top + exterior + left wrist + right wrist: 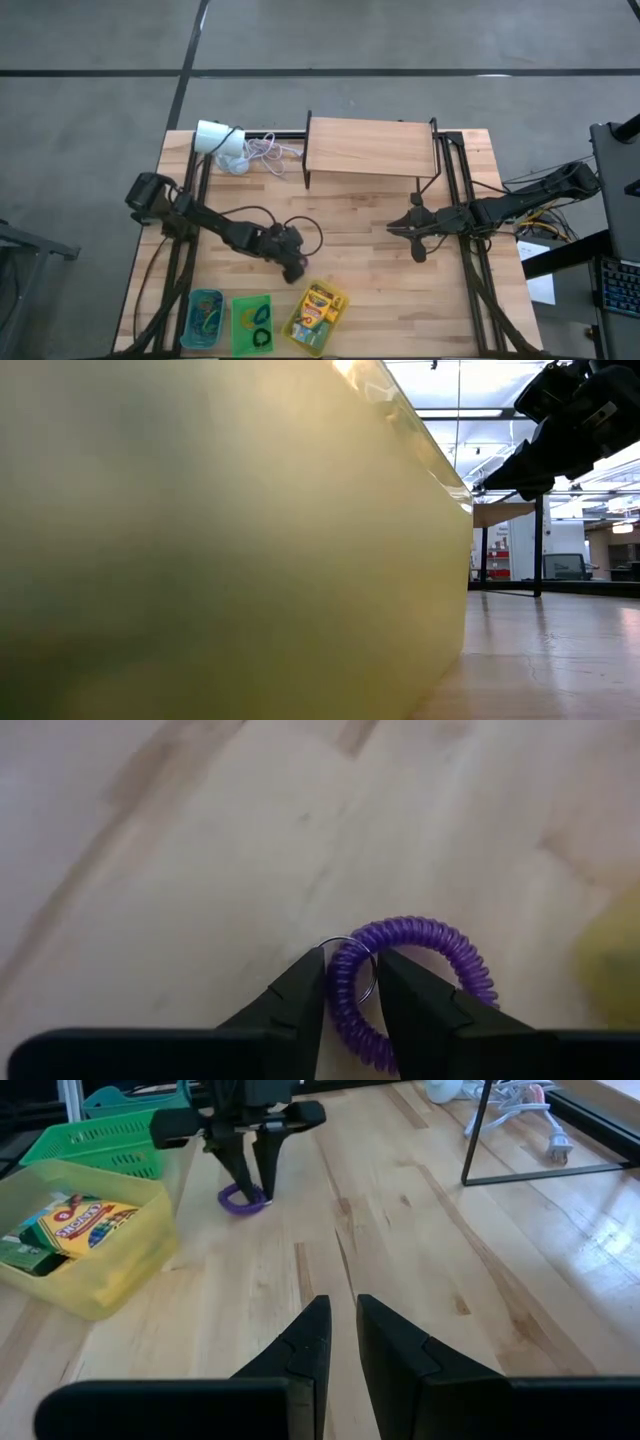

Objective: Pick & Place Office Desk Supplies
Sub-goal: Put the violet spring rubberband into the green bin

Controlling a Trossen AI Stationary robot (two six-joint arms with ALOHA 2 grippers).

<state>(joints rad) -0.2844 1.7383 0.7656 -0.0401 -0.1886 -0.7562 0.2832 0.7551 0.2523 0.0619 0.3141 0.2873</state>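
Observation:
A purple coiled loop [440, 935] with a small metal ring [335, 942] lies on the wooden table, just beyond the yellow bin [315, 318]. My left gripper [293, 268] stands over it, still part open around its coil. The right wrist view shows that gripper [252, 1180] pointing down at the loop [240, 1202]. The yellow bin [85, 1240] holds crayon boxes [85, 1220]. A green bin [252, 323] and a blue bin [205, 318] hold other loops. My right gripper [340, 1330] hovers at the table's right, its fingers nearly together around nothing. My left gripper has one stretch of the purple coil [345, 988] between its two open fingers, right beside the metal ring. The fingers come from above, slanting down, and lie across the coil's strand. The rest of the loop lies flat on the table beyond the fingers.
A wooden shelf on black legs [370, 147] stands at the far middle. A white cylinder [218, 140] with a thin white cord [265, 150] lies at the far left. The yellow bin's wall [220, 540] fills most of the low view. Bare wood lies between the two arms.

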